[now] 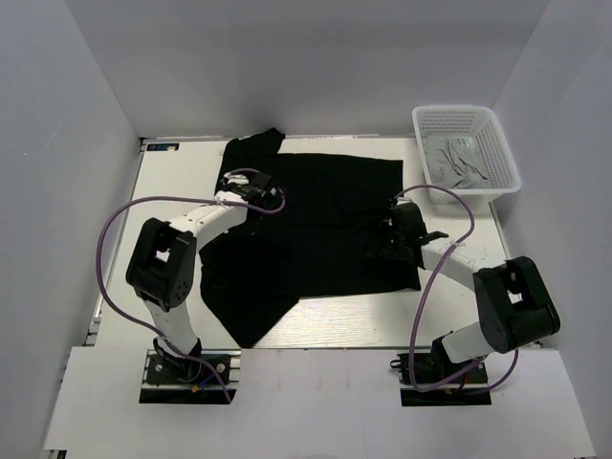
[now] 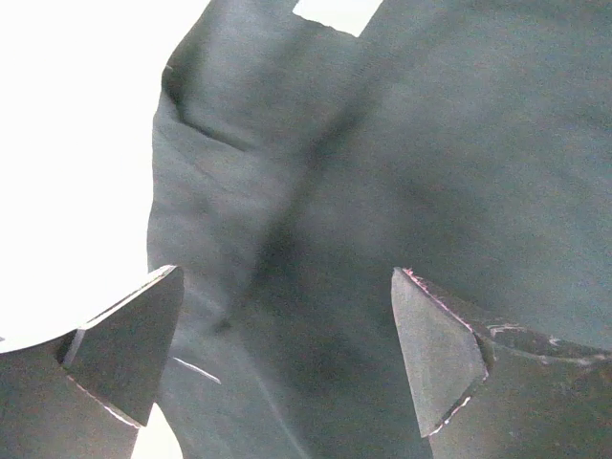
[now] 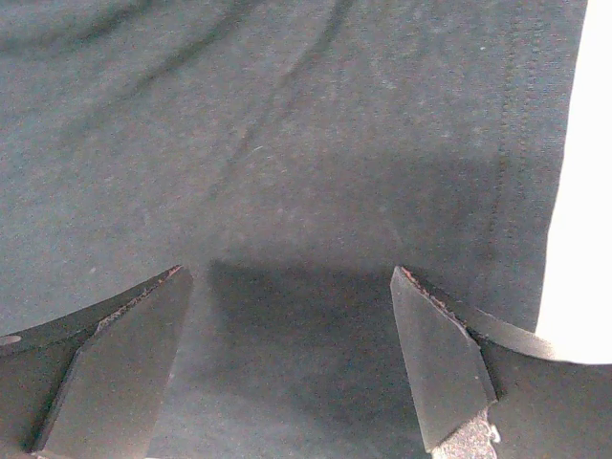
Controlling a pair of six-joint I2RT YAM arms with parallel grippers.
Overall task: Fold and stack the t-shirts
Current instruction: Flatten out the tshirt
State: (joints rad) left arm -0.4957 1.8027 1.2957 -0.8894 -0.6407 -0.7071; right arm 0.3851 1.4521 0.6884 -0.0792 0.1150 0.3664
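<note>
Matt black cloth t-shirt (image 1: 325, 220); white plastic mesh basket (image 1: 497, 148); smooth white table (image 1: 182, 177)

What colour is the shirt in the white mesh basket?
Light grey t-shirt, clearest in the top external view.

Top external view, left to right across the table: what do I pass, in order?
In order: left gripper (jaws open) → right gripper (jaws open) → white mesh basket holding the grey t-shirt. The black t-shirt lies under both grippers, so it has no single place.
</note>
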